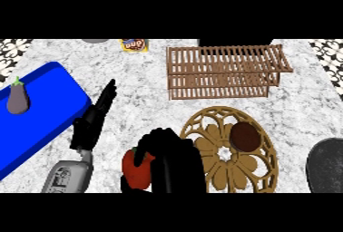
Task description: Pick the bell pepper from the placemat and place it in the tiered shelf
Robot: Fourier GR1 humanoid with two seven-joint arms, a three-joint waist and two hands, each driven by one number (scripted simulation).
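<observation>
— What sits at your far left?

— A blue board (40, 113) with an eggplant (17, 97) lying on it. Just beside its near corner my left hand (94, 118) rests, fingers straight and released, pointing up the marble counter (134, 77).

— And the bell pepper?

— Next along, low in the view: the red bell pepper (136, 167) is in my right hand (167, 156), whose fingers are curled round it. It is off the placemat (227, 149), just to that mat's left edge.

— What is on the mat?

— A brown round thing (244, 136); I cannot tell what it is.

— The tiered shelf?

— The wooden tiered shelf (224, 72) stands beyond the mat, well apart from the pepper. A small packet (134, 45) lies to its left, and a dark grey round thing (327, 165) shows at the right edge.
</observation>
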